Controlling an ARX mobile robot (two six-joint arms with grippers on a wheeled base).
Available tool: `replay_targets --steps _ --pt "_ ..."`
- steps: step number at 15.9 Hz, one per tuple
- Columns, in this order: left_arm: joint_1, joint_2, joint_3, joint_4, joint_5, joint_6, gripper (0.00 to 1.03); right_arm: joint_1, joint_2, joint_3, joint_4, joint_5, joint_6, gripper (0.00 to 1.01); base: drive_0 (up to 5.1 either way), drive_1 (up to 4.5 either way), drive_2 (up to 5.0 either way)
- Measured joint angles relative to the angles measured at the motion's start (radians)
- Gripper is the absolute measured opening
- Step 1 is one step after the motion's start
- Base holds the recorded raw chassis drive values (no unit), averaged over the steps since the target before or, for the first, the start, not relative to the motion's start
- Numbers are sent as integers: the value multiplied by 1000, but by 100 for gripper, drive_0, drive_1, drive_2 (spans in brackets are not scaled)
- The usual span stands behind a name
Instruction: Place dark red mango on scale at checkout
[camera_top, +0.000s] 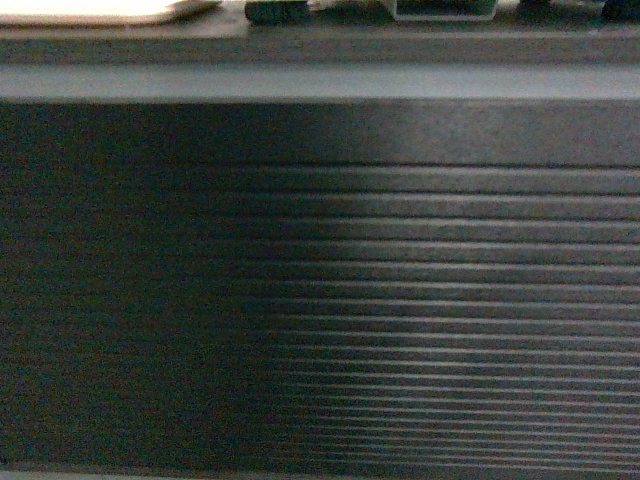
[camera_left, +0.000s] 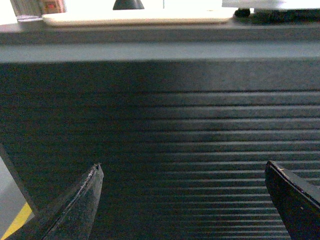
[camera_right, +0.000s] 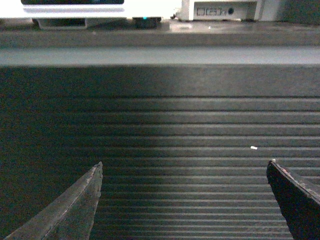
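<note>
- Close up, the checkout (camera_top: 400, 300) fills nearly every view with its dark, horizontally ribbed front panel; a lighter grey band runs across the upper part of each frame, under the edge of its top.
- Head view: along the top edge, a pale flat object (camera_top: 100, 8) sits at the upper left on the table, with dark shapes and a greyish box-like piece to its right, all too cropped to name.
- Left wrist view: the left claw (camera_left: 185, 200) has its two dark fingers (camera_left: 82, 205) spread wide apart at the lower corners of the frame, with nothing between them but the ribbed panel behind.
- Same view: a beige tray (camera_left: 135, 19) lies along the upper edge on the table, a dark cone-like shape above it, and a yellow floor stripe (camera_left: 15, 224) shows at the lower left.
- Right wrist view: the right claw (camera_right: 185, 200) is likewise wide apart and holds nothing.
- Same view: at the upper left, a white device with a dark panel (camera_right: 75, 10) stands on the table, possibly the scale, though I cannot tell; another pale unit (camera_right: 220, 9) sits to its right.
- A small white speck (camera_right: 253, 147) sticks to the ribs at the right.
- The dark red mango appears in none of the views.
</note>
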Motion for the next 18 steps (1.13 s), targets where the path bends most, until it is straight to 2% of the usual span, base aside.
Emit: replay_targets --steps 18 --pt "0 0 0 -3 0 0 98 0 0 0 -1 0 0 98 0 0 0"
